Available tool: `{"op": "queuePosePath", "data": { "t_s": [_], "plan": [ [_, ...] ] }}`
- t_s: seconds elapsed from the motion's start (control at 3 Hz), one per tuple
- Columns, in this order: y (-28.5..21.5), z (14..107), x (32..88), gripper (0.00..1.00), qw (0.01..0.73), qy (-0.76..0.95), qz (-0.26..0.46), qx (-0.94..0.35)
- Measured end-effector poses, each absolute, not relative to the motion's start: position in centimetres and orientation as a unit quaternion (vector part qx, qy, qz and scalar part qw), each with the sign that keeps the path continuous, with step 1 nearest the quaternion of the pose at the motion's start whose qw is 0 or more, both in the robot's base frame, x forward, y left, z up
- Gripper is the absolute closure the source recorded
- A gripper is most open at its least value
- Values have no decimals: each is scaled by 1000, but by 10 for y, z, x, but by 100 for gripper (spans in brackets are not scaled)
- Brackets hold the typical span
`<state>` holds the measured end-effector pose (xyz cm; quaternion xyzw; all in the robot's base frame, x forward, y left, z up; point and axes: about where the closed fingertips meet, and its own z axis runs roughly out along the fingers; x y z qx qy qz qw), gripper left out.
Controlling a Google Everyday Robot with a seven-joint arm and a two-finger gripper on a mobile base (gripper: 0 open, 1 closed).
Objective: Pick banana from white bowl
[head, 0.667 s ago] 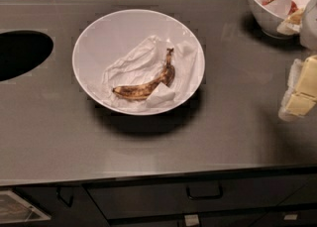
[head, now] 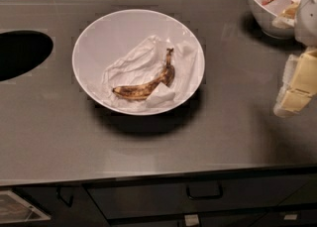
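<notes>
A small curved banana, yellow mottled brown-black with a dark stem pointing up, lies on crumpled white paper inside the wide shallow white bowl in the middle of the grey counter. My gripper hangs at the right edge of the camera view, well to the right of the bowl and apart from it; its pale cream fingers point downward above the counter. It holds nothing that I can see.
A deeper white bowl with paper and red pieces stands at the back right, just above the gripper. A dark oval opening is cut into the counter at the left. Drawers with handles run below the front edge. Dark tiles line the back wall.
The gripper at the right edge has shifted slightly; the banana and both bowls have not moved.
</notes>
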<state>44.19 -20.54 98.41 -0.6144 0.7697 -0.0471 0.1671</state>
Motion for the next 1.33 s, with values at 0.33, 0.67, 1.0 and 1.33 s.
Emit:
{"op": "queuePosePath", "data": {
  "t_s": [0.33, 0.67, 1.0, 1.33],
  "plan": [
    [-184, 992, 454, 0, 167, 748, -58, -639],
    [-157, 997, 472, 0, 165, 721, -61, -670],
    [-157, 997, 472, 0, 165, 721, -61, -670],
    [-140, 1001, 489, 0, 170, 704, -66, -687]
  ]
}}
